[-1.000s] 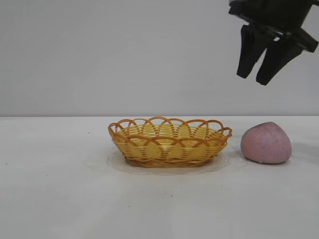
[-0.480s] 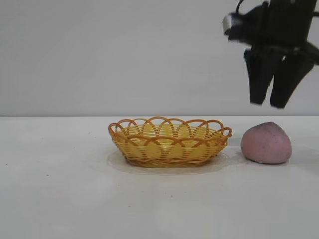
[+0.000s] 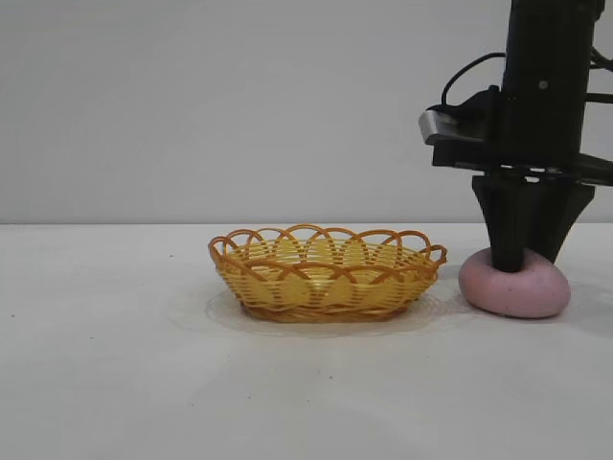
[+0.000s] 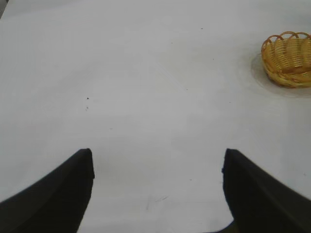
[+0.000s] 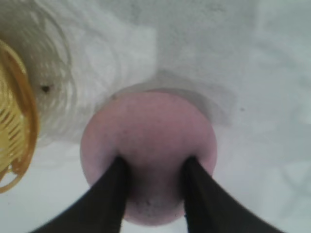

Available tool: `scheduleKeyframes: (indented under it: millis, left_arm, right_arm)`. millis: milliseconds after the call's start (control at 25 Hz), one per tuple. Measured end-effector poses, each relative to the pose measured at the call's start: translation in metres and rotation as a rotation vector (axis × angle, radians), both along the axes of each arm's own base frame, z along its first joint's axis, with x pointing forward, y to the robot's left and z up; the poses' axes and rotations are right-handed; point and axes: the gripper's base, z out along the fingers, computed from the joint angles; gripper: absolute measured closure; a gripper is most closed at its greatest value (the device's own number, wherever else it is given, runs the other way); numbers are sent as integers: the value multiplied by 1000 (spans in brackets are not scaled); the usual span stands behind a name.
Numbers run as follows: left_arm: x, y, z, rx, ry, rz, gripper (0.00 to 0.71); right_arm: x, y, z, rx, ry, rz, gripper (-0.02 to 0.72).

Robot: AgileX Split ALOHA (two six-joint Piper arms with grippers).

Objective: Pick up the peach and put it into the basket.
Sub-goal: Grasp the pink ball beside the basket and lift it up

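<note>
The right gripper (image 3: 522, 257) points straight down, its fingers (image 5: 109, 194) narrow and pinching into the top of the peach (image 3: 514, 286). The peach sits on the bench (image 3: 115, 364), just right of the basket (image 3: 326, 273), and looks flattened: soft, light, best held gently at its crown. The left gripper (image 4: 158, 189) is parked, fingers wide.

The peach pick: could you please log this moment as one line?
right gripper: pressing down into peach, fingers pinching its top | peach: on table beside basket, squashed | left gripper: open, idle
</note>
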Motion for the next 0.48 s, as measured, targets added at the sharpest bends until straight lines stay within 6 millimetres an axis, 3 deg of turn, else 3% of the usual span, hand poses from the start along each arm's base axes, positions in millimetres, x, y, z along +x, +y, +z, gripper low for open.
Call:
scheduleKeyframes:
  millis: [80,120,200,480]
  left_arm:
    - [0,0,0,0,0,0,194]
    - [0,0,0,0,0,0,194]
    - [0,0,0,0,0,0,194]
    - [0,0,0,0,0,0,194]
  right_arm:
    - [1,-1,1,-8,-3,9,642]
    - [2,-1,3,-11,-7,13,703]
    - [5,-1,13,-18,-24,23,703]
    - [12,15,82,49,-162,65,703]
